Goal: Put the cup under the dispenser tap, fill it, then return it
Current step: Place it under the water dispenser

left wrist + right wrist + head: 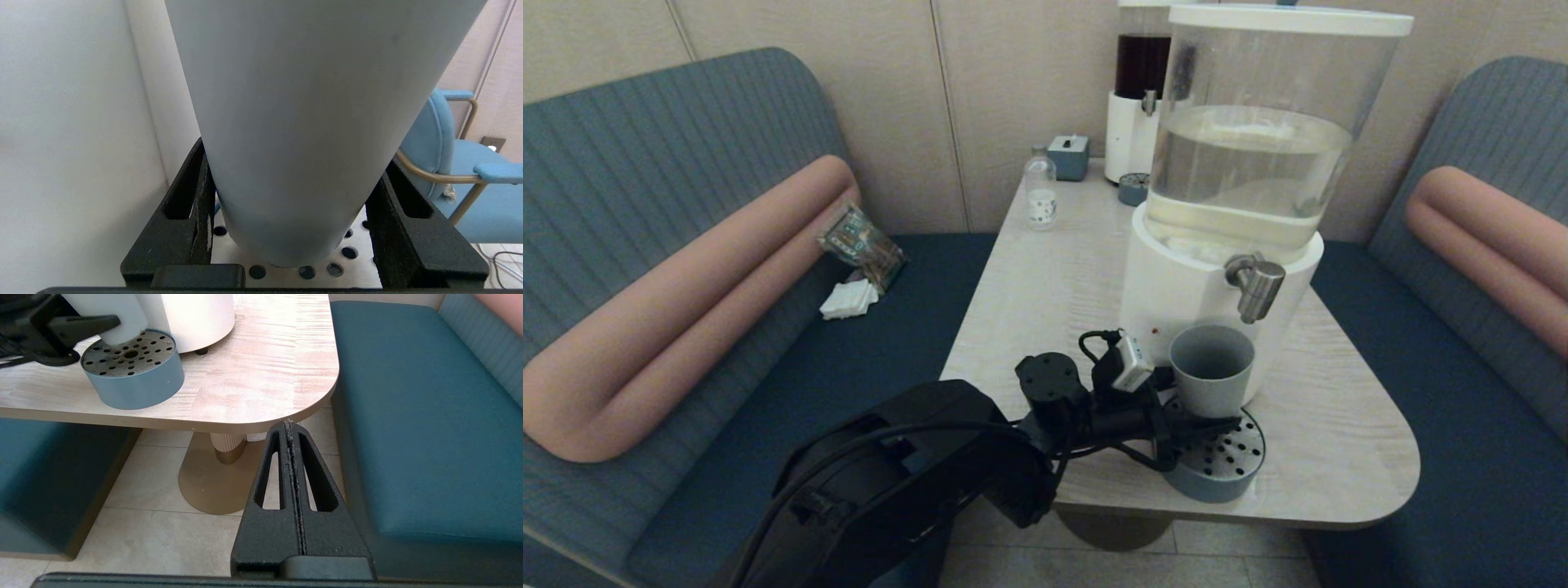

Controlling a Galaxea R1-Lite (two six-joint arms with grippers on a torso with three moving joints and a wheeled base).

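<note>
The grey-blue cup (1211, 367) stands upright on the perforated round drip tray (1232, 457) against the big dispenser's white base (1168, 294). The brushed-steel dispenser tap (1255, 286) hangs just above the cup's right rim. My left gripper (1209, 404) is shut on the cup low down, one finger on each side. In the left wrist view the cup (294, 102) fills the space between the fingers (196, 204), its base at the tray. My right gripper (289, 424) is shut and empty, held low off the table's near right corner, out of the head view.
A dark-red-liquid dispenser (1141, 65), a small clear bottle (1041, 192), a blue box (1068, 157) and a small tray (1133, 188) stand at the table's back. Blue benches flank the table (1045, 278). A packet (862, 245) and white napkins (848, 300) lie on the left bench.
</note>
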